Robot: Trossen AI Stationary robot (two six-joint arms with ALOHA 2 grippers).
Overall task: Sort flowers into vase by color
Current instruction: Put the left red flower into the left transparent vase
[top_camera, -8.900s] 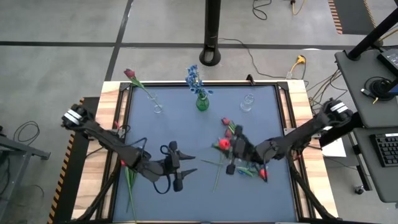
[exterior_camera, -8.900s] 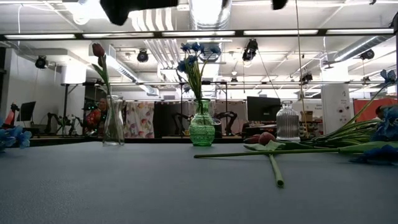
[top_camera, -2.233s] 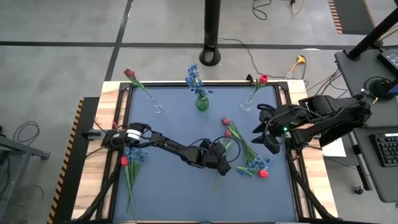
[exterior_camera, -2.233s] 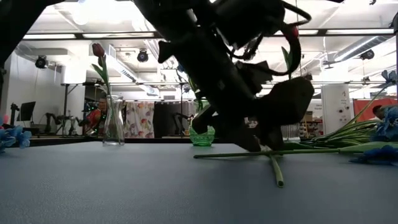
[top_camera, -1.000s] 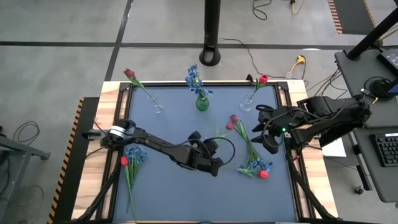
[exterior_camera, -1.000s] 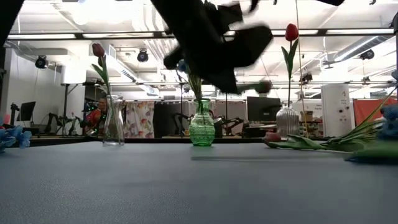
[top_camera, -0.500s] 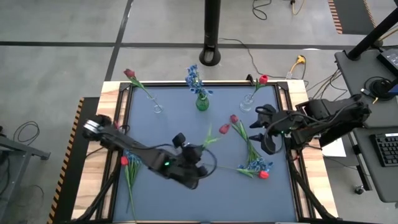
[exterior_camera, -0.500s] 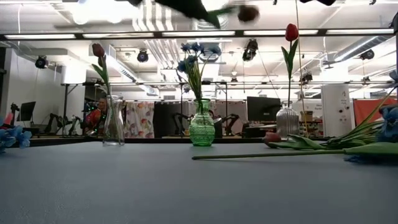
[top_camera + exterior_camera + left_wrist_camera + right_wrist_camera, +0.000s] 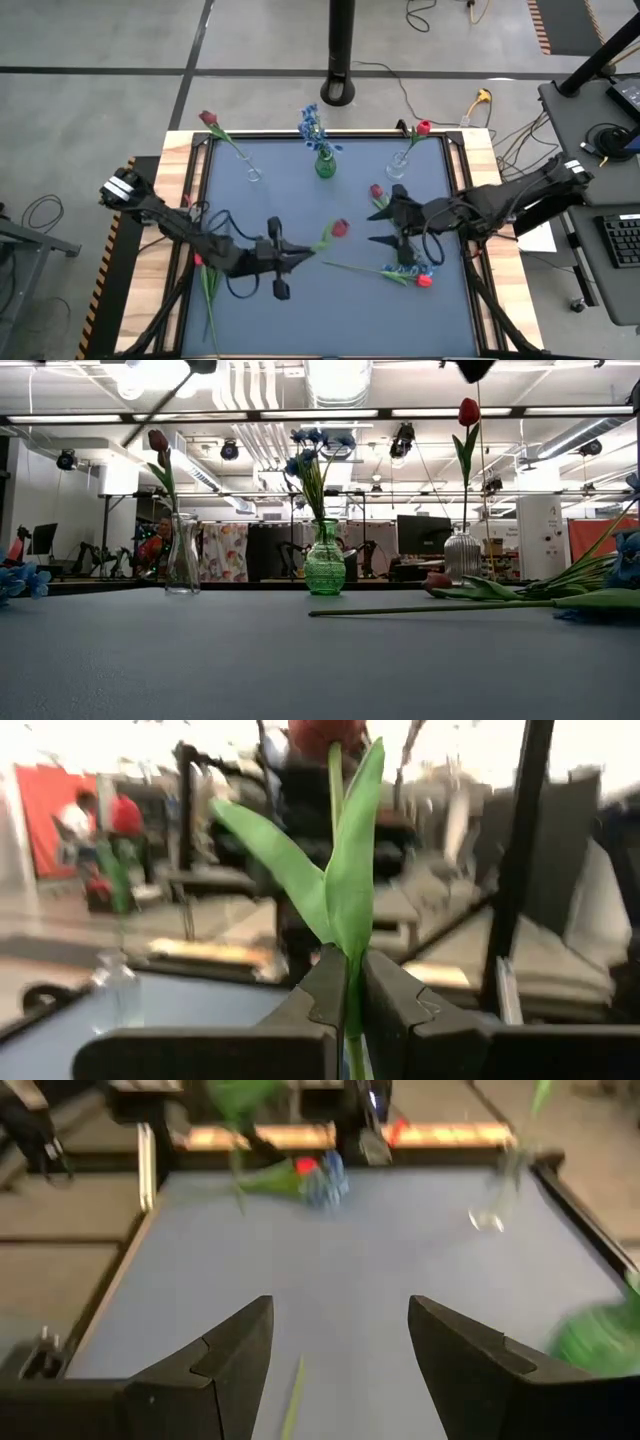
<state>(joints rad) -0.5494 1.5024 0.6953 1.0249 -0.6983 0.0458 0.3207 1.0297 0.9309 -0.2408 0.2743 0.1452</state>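
Two arms out over the blue table (image 9: 300,300) here. The left gripper (image 9: 303,254) is pinched tight on the green stem of a maroon tulip (image 9: 340,228), holding it up off the table near the middle; the wrist cam shows its leaves sticking up from between the fingers (image 9: 322,992). The right gripper (image 9: 392,227) hangs with jaws spread wide, holding nothing, just beside the loose flowers (image 9: 412,272) lying on the right side.
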